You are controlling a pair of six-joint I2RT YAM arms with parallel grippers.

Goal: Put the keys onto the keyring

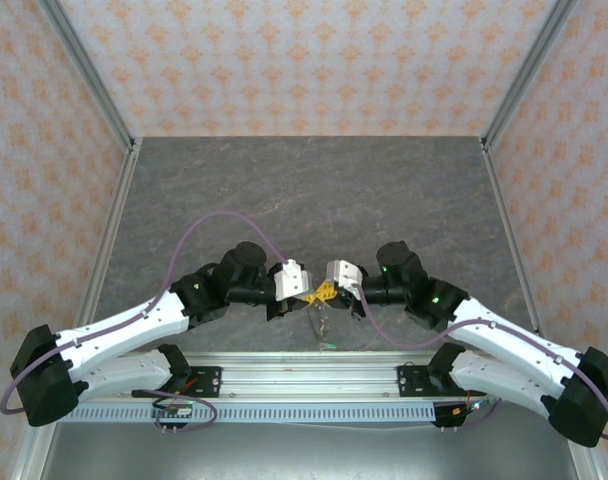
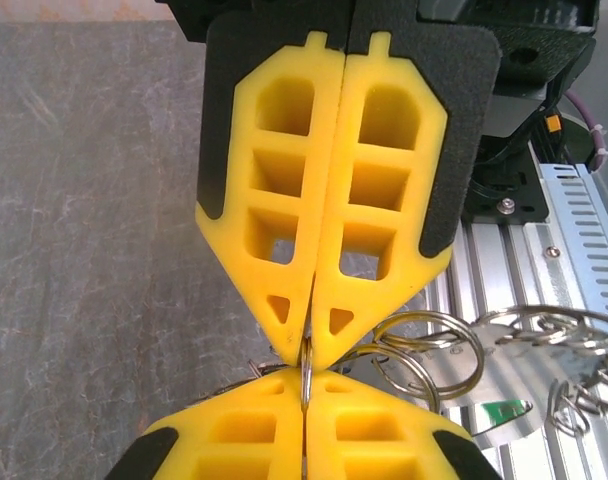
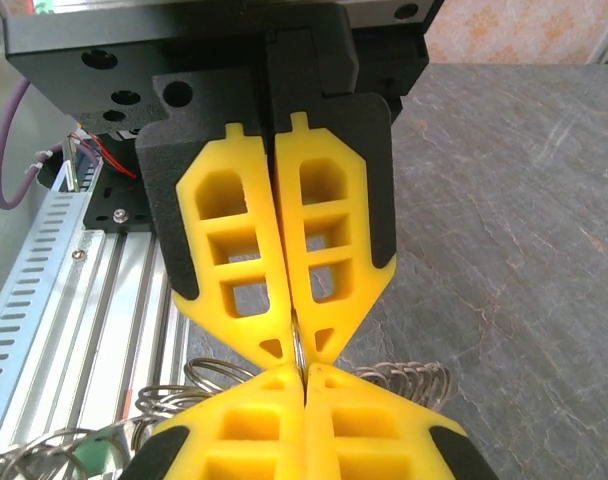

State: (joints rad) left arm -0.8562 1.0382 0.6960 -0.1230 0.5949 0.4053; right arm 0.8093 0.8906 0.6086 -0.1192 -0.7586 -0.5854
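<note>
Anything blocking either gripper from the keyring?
Nothing visible. The left gripper and right gripper meet tip to tip, the jaws of both shut on the keyring wire itself. The green-tagged key and other rings hang to one side of the pinch.

Closed tip to tip: left hand (image 2: 305, 402) on the left, right hand (image 2: 310, 345) on the right, both nipping thin keyring (image 2: 306, 370). Green-tagged key (image 2: 505, 409) lying right.
</note>
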